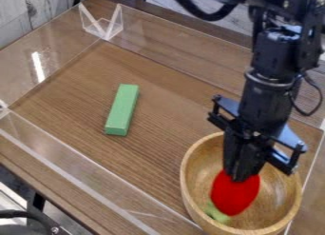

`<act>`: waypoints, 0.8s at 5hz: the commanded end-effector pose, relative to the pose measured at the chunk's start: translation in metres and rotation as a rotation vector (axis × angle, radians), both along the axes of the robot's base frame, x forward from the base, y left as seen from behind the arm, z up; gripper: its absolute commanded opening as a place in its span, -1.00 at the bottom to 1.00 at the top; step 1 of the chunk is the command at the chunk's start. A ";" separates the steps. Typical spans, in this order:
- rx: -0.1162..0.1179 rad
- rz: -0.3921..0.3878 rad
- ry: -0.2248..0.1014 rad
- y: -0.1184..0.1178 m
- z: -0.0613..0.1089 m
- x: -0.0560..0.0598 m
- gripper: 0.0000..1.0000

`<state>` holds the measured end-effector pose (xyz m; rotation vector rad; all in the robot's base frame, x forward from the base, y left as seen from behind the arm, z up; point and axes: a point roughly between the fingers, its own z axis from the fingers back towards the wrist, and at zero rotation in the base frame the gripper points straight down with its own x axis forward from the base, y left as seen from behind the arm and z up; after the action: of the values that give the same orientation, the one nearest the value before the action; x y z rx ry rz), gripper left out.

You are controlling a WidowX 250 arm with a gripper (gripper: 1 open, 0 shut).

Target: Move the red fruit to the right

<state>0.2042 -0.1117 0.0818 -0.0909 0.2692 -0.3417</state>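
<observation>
The red fruit (234, 195) hangs low inside the wooden bowl (192, 170) at the front right, its pale green leafy end (218, 216) pointing down near the bowl's floor. My gripper (241, 178) comes down from above, its dark fingers close together on the fruit's top, the same narrow grip as before. Whether the fruit touches the bowl's floor I cannot tell.
A flat green block (122, 108) lies on the wooden table to the left of centre. Low clear plastic walls (76, 153) fence the work area, and a clear folded stand (99, 25) sits at the back left.
</observation>
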 end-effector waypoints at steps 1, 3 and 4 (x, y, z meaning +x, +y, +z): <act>-0.022 0.027 -0.049 -0.002 0.017 0.003 1.00; 0.005 0.009 -0.041 -0.011 0.021 0.003 1.00; 0.006 -0.050 -0.042 -0.014 0.015 0.003 1.00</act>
<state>0.2019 -0.1229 0.0877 -0.0602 0.2756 -0.3780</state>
